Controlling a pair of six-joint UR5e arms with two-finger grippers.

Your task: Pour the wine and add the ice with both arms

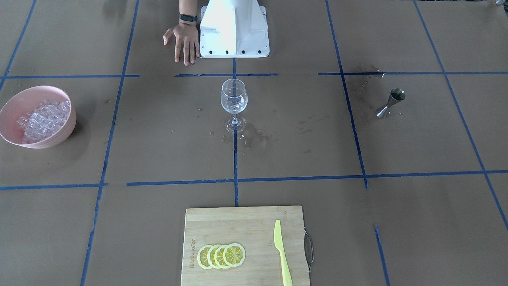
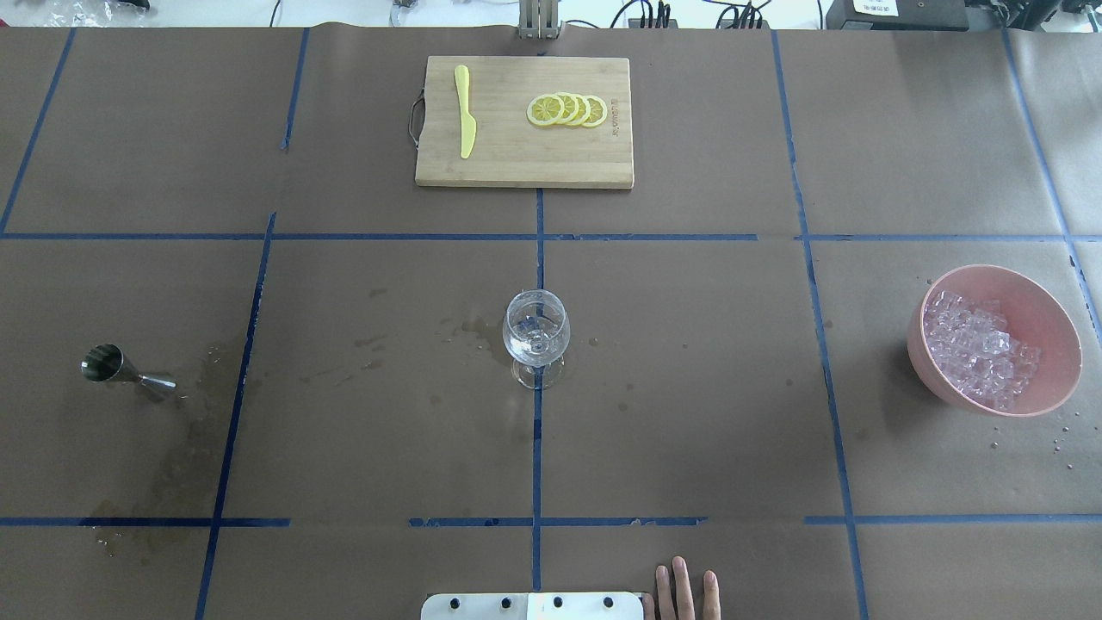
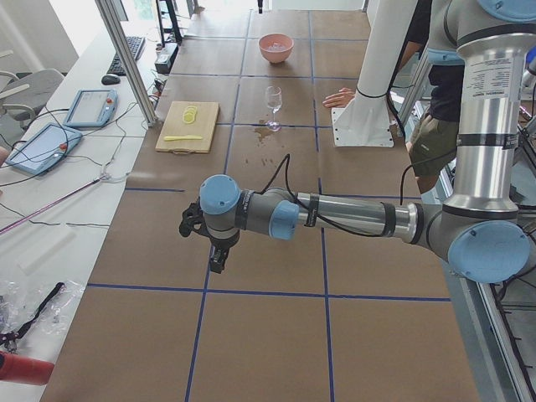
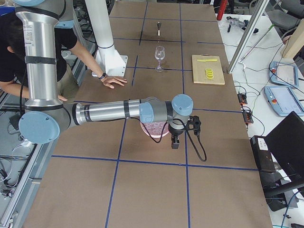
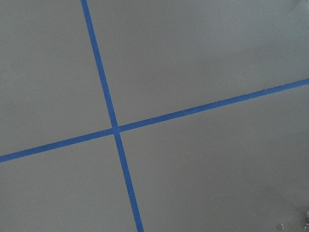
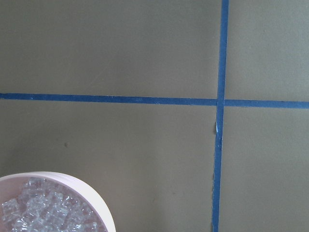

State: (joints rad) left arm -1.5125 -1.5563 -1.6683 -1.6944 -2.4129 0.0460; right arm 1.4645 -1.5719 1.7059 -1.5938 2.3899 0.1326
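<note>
A clear wine glass (image 1: 234,99) (image 2: 535,331) stands at the table's middle, and a little clear liquid, the wine (image 2: 534,346), seems to lie in its bowl. The ice (image 1: 43,119) (image 2: 977,349) (image 6: 38,212) fills a pink bowl (image 2: 1057,344) (image 1: 16,101). A steel jigger (image 1: 391,103) (image 2: 116,366) stands upright on the opposite side. My left gripper (image 3: 216,255) hangs over bare paper at the table's left end. My right gripper (image 4: 175,141) hangs just beside the pink bowl (image 4: 153,130). Both show only in the side views, so I cannot tell whether they are open or shut.
A person's hand (image 1: 184,39) (image 2: 684,594) rests flat beside the white pedestal (image 1: 234,28). A bamboo board (image 2: 516,155) carries lemon slices (image 2: 568,110) and a yellow knife (image 2: 465,112). Wet patches mark the paper around the glass and the jigger.
</note>
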